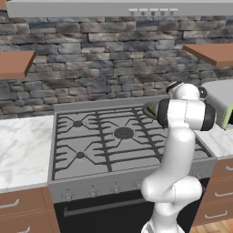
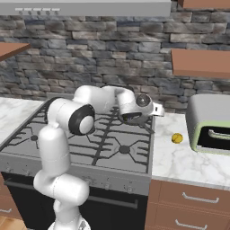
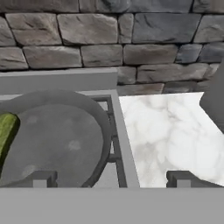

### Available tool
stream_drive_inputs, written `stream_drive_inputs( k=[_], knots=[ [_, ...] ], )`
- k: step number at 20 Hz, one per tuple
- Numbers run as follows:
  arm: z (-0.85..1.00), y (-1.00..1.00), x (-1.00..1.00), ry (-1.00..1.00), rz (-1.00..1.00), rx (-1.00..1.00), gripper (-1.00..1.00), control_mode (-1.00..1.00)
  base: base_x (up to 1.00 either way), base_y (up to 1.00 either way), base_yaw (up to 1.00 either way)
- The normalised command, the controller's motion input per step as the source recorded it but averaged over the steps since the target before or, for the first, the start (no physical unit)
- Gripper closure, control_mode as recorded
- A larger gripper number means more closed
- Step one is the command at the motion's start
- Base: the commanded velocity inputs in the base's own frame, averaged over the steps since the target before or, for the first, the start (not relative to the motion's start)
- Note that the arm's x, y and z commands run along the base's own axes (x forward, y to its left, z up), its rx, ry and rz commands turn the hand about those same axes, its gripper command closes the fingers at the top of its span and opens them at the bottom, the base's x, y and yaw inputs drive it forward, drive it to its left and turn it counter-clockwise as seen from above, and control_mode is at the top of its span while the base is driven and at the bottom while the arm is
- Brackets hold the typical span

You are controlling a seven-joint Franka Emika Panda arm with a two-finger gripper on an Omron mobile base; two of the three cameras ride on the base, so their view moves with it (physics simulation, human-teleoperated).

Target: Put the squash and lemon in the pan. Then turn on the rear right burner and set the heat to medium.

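Green squash (image 3: 6, 131) already lying in the dark round pan (image 3: 57, 144). Claw (image 3: 111, 179) wide open, holding nothing, just above pan's right rim. Small yellow lemon (image 2: 177, 138) waiting on the tabletop (image 2: 179, 157), right of the pan. Burner still left to turn on.

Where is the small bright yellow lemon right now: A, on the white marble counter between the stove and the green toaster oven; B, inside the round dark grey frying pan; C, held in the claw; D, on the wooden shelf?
A: the small bright yellow lemon lies on the white marble counter, right of the stove and left of the green toaster oven.
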Motion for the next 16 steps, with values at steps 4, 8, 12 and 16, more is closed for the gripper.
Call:
stream_drive_inputs(
  k=[4,8,12,16],
  knots=[
    [0.33,-0.42,-0.59,0.01,-0.17,0.03,-1.00,-1.00,0.00,0.00,0.00],
    [0.35,-0.19,-0.76,-0.01,-0.15,0.09,-1.00,-1.00,0.00,0.00,0.00],
    [0.37,-0.03,-0.84,0.00,-0.17,0.18,-1.00,-1.00,0.00,0.00,0.00],
    [0.15,0.00,-0.80,0.01,-0.34,0.14,-1.00,-1.00,0.00,0.00,0.00]
  ],
)
